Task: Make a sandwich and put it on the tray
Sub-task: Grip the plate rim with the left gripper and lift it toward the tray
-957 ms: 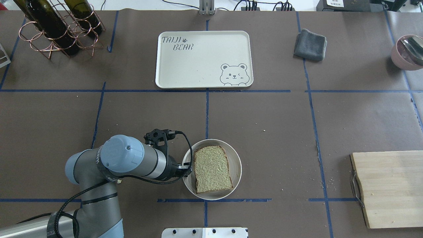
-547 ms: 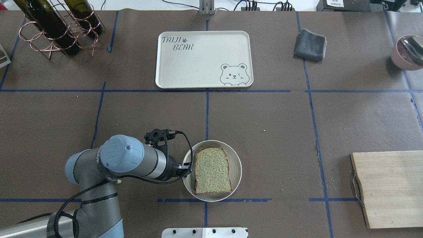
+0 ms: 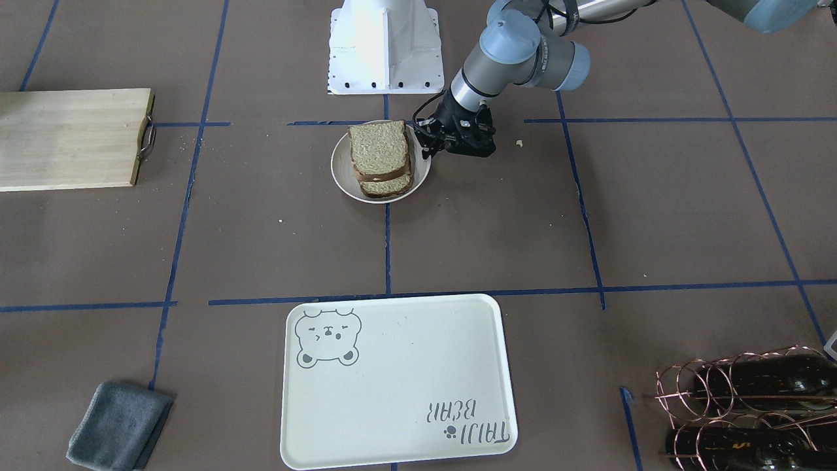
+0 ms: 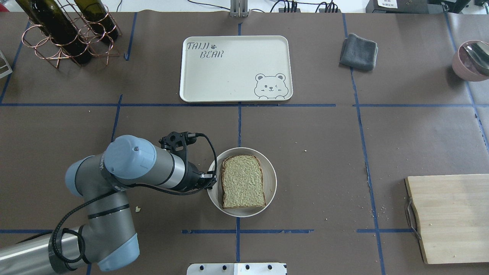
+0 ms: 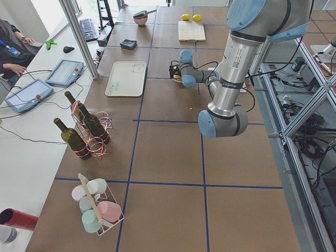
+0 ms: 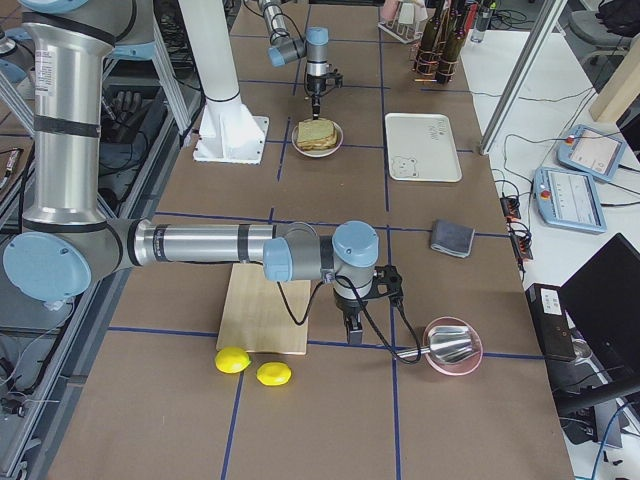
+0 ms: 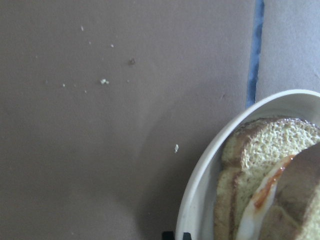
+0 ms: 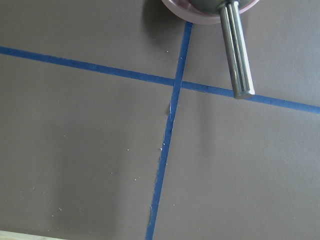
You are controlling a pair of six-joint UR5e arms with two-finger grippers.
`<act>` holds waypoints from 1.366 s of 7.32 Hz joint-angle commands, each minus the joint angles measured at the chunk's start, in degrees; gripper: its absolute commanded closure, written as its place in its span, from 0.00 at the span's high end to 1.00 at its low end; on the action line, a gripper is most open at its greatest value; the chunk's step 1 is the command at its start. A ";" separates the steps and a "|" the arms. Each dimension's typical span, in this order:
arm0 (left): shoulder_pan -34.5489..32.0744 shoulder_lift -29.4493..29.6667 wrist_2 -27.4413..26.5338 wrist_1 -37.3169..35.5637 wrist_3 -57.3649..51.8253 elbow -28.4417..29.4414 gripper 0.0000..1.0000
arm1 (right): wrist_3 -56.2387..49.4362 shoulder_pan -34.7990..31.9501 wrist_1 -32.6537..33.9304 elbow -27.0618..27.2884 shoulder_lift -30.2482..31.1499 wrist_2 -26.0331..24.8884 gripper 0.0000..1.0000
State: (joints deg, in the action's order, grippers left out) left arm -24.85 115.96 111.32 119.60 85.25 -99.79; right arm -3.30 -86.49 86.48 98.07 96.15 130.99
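Note:
The sandwich (image 4: 242,181) is stacked on a small round white plate (image 4: 272,183): two tan bread slices with dark crusts. In the left wrist view the sandwich (image 7: 260,185) shows the white egg (image 7: 252,212) with an orange streak between the slices. My left gripper (image 4: 209,182) is shut on the plate's left rim, also seen in the front view (image 3: 428,147). The cream bear tray (image 4: 229,72) lies empty beyond the plate. My right gripper (image 6: 350,330) hangs near a pink bowl at the table's right end; I cannot tell whether it is open or shut.
A wooden cutting board (image 4: 450,217) lies at the right front. A grey cloth (image 4: 359,51) sits right of the tray. A copper rack with wine bottles (image 4: 65,34) stands at the back left. A pink bowl with a metal utensil (image 4: 471,59) is at the far right.
My left gripper has moved away from the robot's base toward the tray, and the plate with the sandwich has moved along with it.

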 commanded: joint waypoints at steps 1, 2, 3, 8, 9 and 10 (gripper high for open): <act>-9.82 1.18 7.38 -0.41 -4.70 0.47 0.00 | -0.31 0.00 -0.09 -0.07 0.09 -0.03 1.00; -14.13 2.76 9.86 -0.33 -5.44 1.60 0.00 | -0.48 0.00 -0.09 -0.16 0.09 -0.12 1.00; -17.74 6.00 13.10 -0.42 -5.62 4.83 0.00 | -0.40 0.00 -0.09 -0.33 0.09 -0.12 1.00; -27.00 25.59 21.65 3.42 -8.08 34.42 0.00 | -0.83 0.00 -0.18 -0.25 0.17 -0.12 1.00; -27.35 28.50 22.53 7.63 -8.26 41.45 0.00 | -0.92 0.00 -0.18 -0.16 0.09 -0.12 1.00; -27.71 30.53 22.54 10.45 -8.52 47.35 0.00 | -0.92 0.00 -0.18 -0.07 0.09 -0.12 1.00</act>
State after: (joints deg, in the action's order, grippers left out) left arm -52.02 143.35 133.33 126.07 77.05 -60.37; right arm -4.15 -86.49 86.31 97.90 96.28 130.87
